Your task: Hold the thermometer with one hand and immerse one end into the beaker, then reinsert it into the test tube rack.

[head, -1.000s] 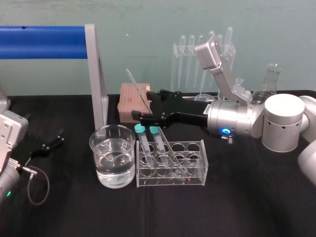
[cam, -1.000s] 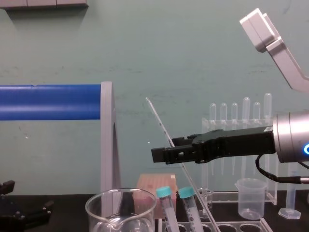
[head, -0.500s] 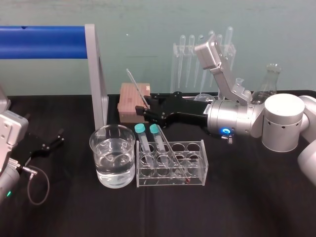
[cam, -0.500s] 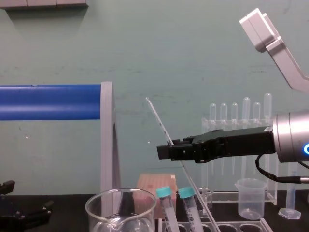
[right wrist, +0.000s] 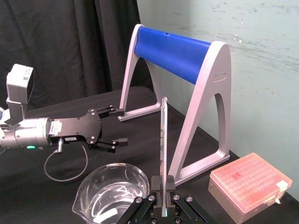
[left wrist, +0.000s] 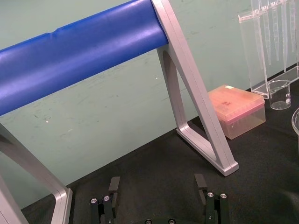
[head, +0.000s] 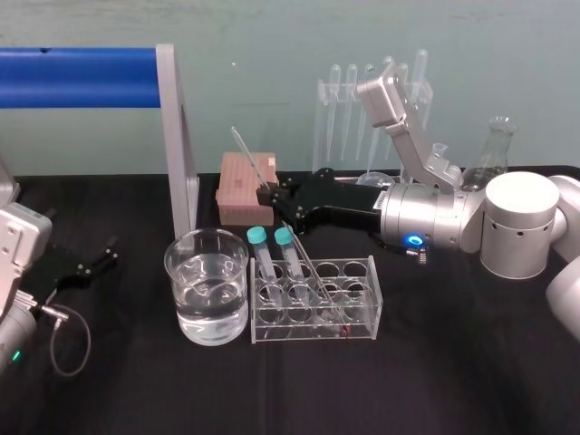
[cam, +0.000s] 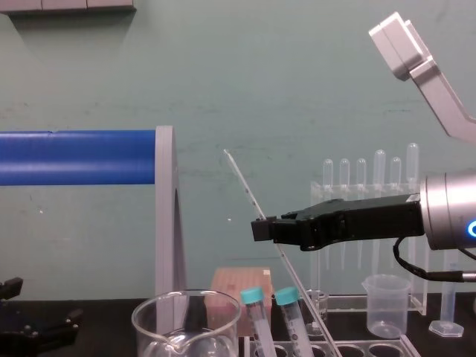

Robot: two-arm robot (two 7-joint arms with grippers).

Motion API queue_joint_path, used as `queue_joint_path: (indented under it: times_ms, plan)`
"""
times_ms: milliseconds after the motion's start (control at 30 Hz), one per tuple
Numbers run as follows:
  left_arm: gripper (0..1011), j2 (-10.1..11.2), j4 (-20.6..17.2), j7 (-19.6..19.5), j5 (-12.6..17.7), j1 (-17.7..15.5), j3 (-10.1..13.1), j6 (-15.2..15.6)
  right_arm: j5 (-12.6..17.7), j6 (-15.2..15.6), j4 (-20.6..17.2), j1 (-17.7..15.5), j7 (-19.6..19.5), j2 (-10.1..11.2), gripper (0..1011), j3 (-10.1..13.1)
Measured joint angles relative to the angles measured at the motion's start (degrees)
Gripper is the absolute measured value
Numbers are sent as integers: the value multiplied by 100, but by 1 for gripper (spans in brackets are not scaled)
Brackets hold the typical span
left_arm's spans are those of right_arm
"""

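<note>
Closing over the past second, the right gripper [head: 272, 201] now has its fingers pinched onto the thermometer [head: 247, 154] at mid-frame in the head view; earlier they stood wide around it. The rod leans toward upper left, its lower end in the test tube rack [head: 372, 272] at lower centre. The grasp looks made, so a lift toward the beaker [head: 172, 263], just left of the rack, probably comes next. At the left edge the left gripper [head: 100, 254] lies parked on the counter [head: 435, 381], fingers spread.
</note>
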Motion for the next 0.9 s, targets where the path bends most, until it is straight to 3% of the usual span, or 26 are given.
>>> queue_joint_path:
  times_ms: [233, 633, 800, 900]
  plan:
    - [1008, 0, 0, 0, 0, 0, 0, 0, 11, -123, -95, -113, -8, 14, 53, 61]
    - [1008, 0, 0, 0, 0, 0, 0, 0, 278, -287, -368, -488, -83, 115, 53, 302]
    - [1008, 0, 0, 0, 0, 0, 0, 0, 311, -657, -452, -665, -76, 156, 53, 406]
    - [1008, 0, 0, 0, 0, 0, 0, 0, 375, -1055, -494, -807, -7, 144, 53, 539]
